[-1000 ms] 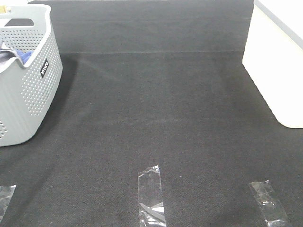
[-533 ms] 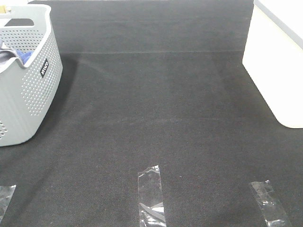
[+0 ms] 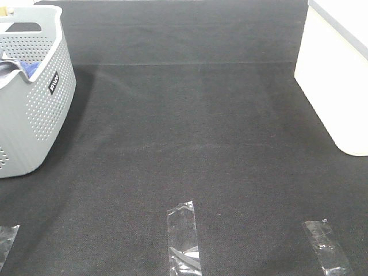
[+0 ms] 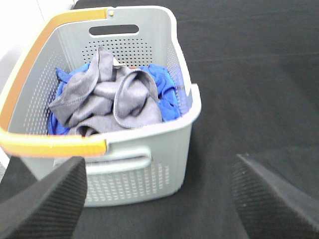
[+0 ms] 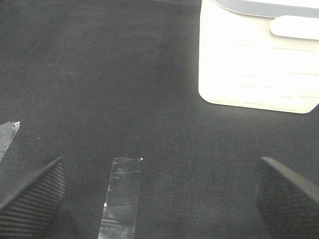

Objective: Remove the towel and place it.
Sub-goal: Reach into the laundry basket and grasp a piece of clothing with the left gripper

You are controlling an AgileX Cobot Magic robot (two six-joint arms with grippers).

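Your towel [image 4: 107, 102] is soft, matt cloth with a stitched hem; the basket [image 4: 167, 164] is smooth, perforated plastic. Your bench [image 3: 201, 132] wears a matt, finely woven dark fabric; the tape strips [image 3: 183, 230] are clear, glossy film; the white box [image 5: 254, 64] looks like smooth plastic.

I count one basket [image 3: 34, 115], with one towel [image 4: 107, 102] and one blue cloth [image 4: 167, 99] inside it. Three tape strips [image 3: 183, 236], all nearer the front than the basket. One white bin [image 3: 339, 75], far right of the basket.
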